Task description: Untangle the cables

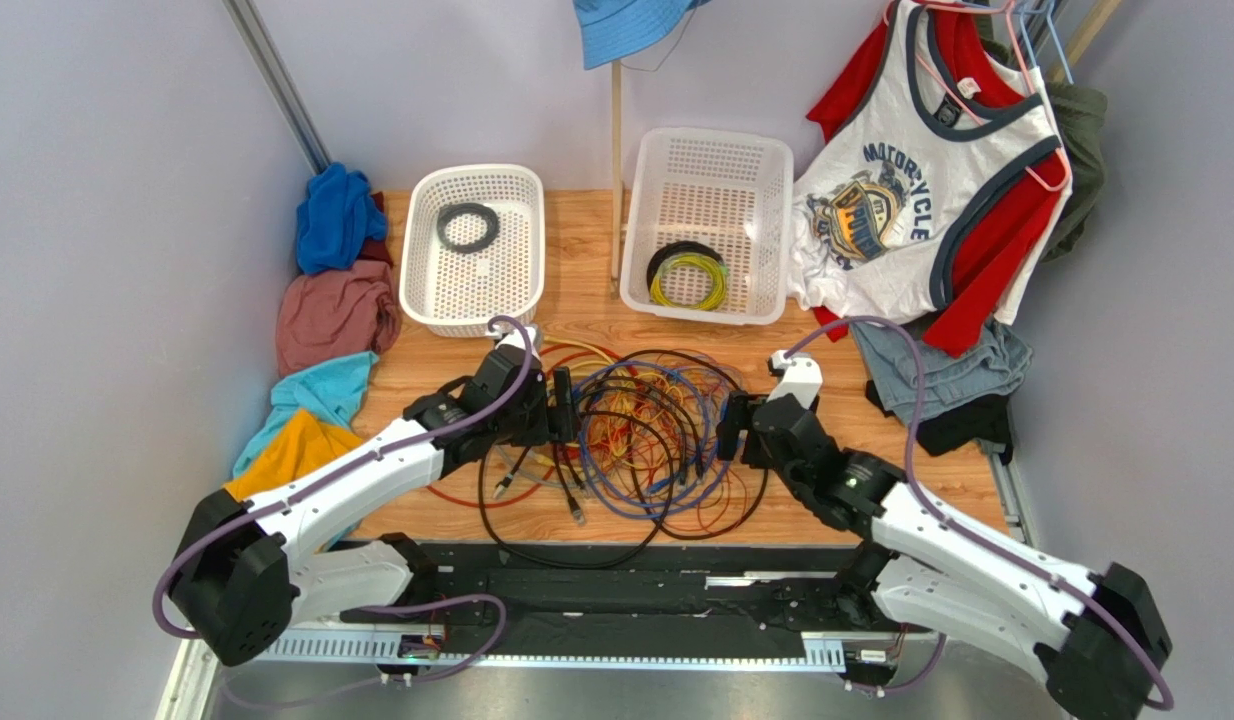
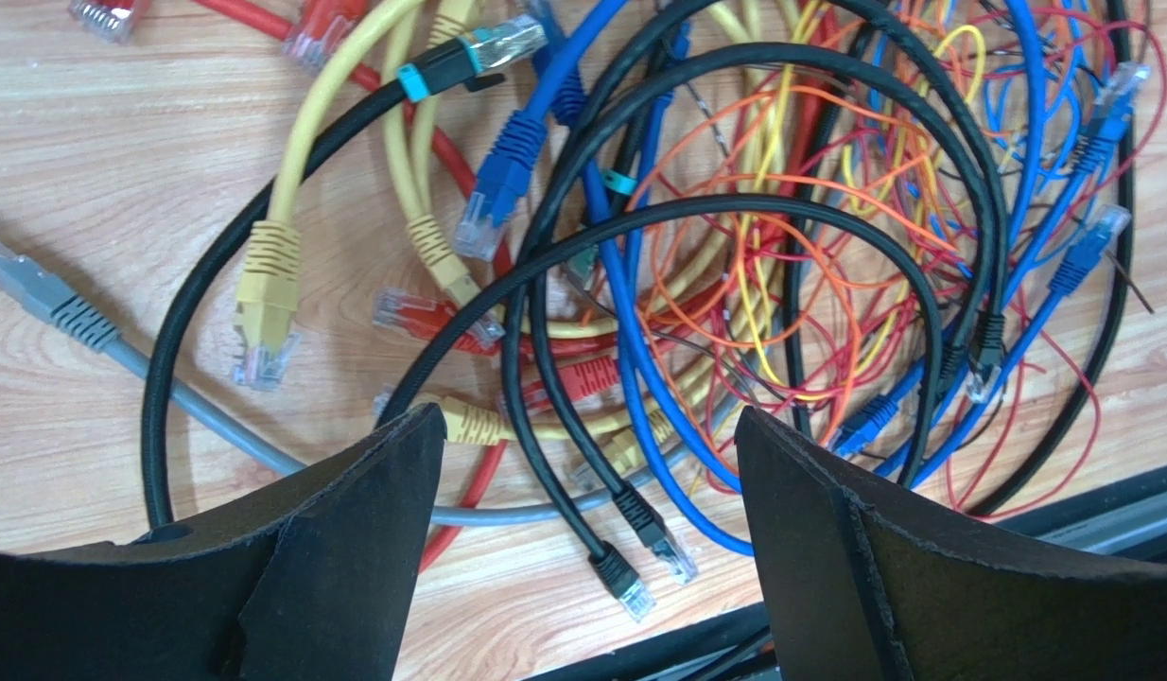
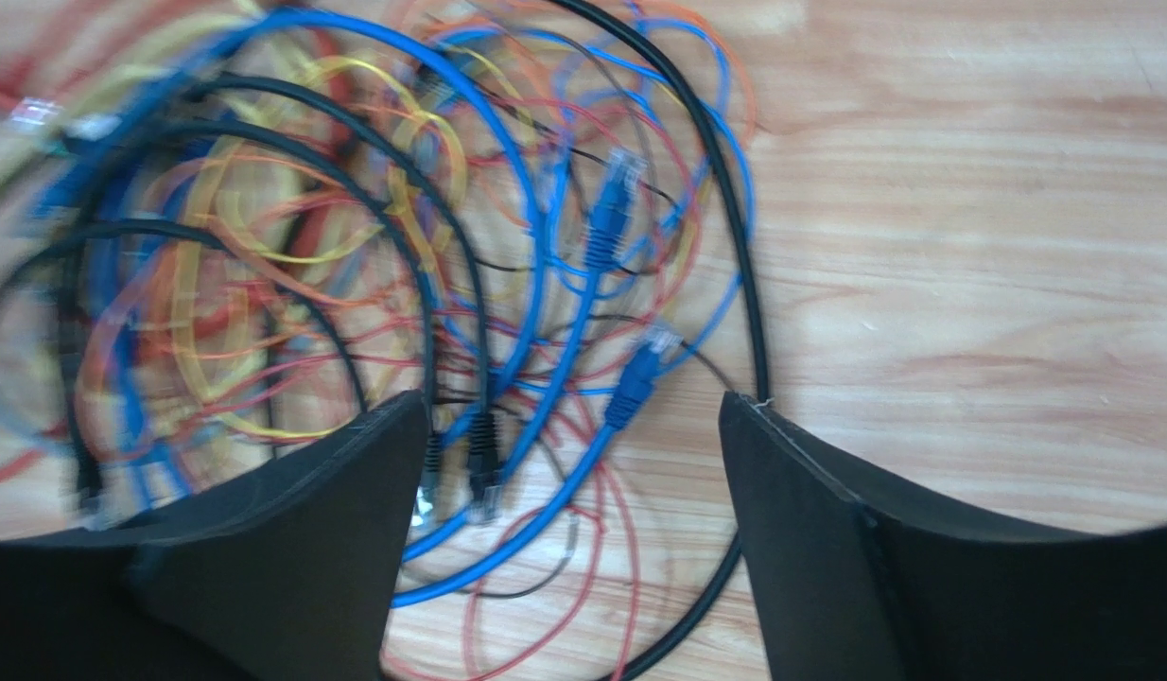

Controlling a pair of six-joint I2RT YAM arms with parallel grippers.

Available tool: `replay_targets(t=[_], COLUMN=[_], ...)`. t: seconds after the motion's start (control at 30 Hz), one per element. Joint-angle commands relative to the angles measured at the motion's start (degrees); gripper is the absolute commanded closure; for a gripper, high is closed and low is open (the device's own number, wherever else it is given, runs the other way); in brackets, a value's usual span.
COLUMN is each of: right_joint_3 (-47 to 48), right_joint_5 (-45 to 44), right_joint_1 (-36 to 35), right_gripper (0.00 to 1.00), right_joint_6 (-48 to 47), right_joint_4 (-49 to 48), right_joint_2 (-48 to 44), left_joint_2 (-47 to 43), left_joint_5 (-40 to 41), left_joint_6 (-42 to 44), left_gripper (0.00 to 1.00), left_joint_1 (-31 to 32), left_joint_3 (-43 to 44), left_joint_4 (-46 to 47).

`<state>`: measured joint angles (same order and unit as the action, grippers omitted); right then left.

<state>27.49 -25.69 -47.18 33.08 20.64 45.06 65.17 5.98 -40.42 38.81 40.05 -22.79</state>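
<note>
Cables (image 1: 646, 428) in a tangled heap of black, blue, red, orange and yellow loops, lying mid wooden surface (image 1: 578, 278) between both arms. Left pincer (image 1: 560, 402) stretched low to the heap's left edge, fingers spread apart, gripping nothing. Right pincer (image 1: 734, 428) mirrored at the right edge, likewise spread wide and empty.

Tangled multicoloured cables (image 1: 638, 428) on table.
</note>
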Motion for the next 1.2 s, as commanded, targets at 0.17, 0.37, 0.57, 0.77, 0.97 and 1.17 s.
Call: replay_targets(t=[0.17,0.37,0.57,0.77,0.97,1.17], right_joint_3=[8.9,13.4,16.0,15.8,16.8,20.6], right_joint_5=[-3.4,-2.5,-3.1,-2.3,0.3,4.2], right_joint_1=[1.8,1.8,3.5,4.1,5.2,4.8], right_gripper=[0.38,0.42,0.49,0.52,0.58,1.00], right_joint_6=[3.6,2.2,1.8,2.4,2.3,2.3], right_joint_4=[-6.1,-8.9,-9.1,-9.7,-9.8,-6.1], right_joint_2=[16.5,26.7,34.4,38.3,44.7,42.5], left_joint_2=[-4.7,-7.6,-9.1,-9.4,-9.0,-10.5], left_joint_5=[2.3,2.1,2.3,2.1,1.6,2.5], left_joint_6=[-1.8,-2.1,-2.1,-2.6,-2.9,-3.1], left_gripper=[0.16,0.16,0.16,0.16,0.16,0.16], left_joint_1=[1.2,1.3,1.2,1.3,1.2,1.3], left_joint_3=[-0.6,-2.4,-3.7,-5.1,-5.7,-5.3], left_joint_4=[2.7,2.6,2.8,3.4,3.8,2.2])
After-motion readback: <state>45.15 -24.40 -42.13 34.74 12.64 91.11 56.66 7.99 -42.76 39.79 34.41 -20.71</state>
